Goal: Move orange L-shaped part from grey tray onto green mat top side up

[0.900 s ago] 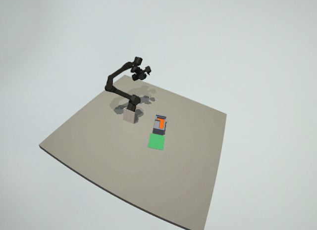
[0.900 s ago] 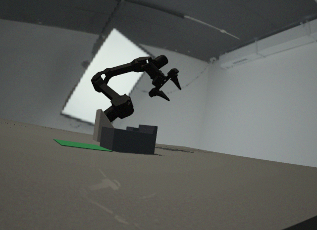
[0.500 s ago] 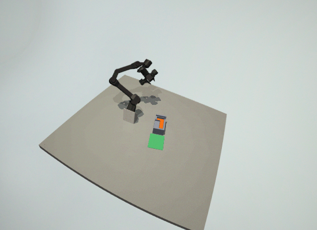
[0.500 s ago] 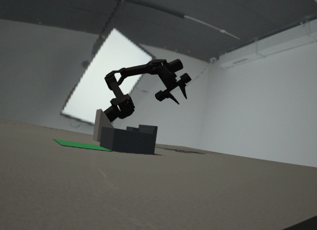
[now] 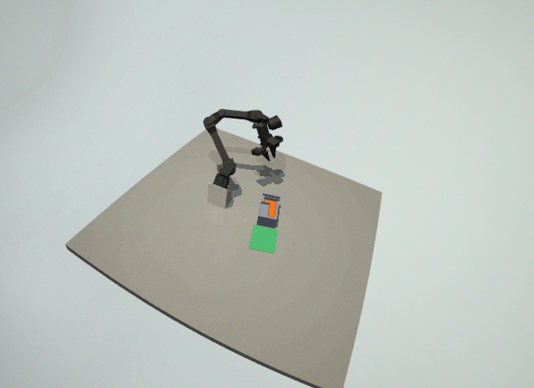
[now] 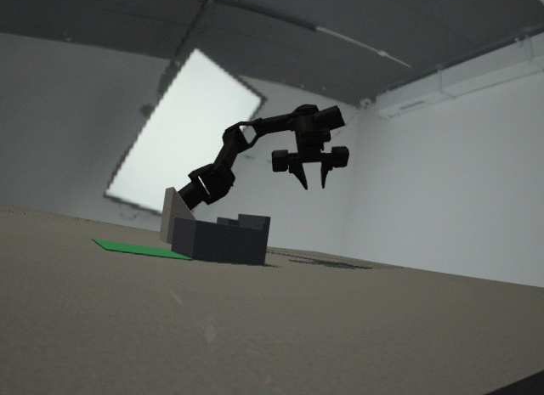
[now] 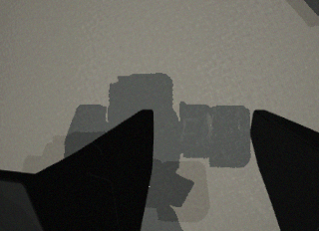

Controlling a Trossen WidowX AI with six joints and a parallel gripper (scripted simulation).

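The orange L-shaped part lies in the pocket of the grey tray in the top view. In the exterior view the tray's walls hide the part. The green mat lies flat at the tray's near end and is bare. My gripper points down, high above the table on the tray's far side from the mat. Its fingers are partly open with nothing between them. The part is not visible in the wrist view.
The arm's base stands on a pale block, left of the tray in the top view. The tray has raised walls at its far end. The arm's shadow falls on the table under the gripper.
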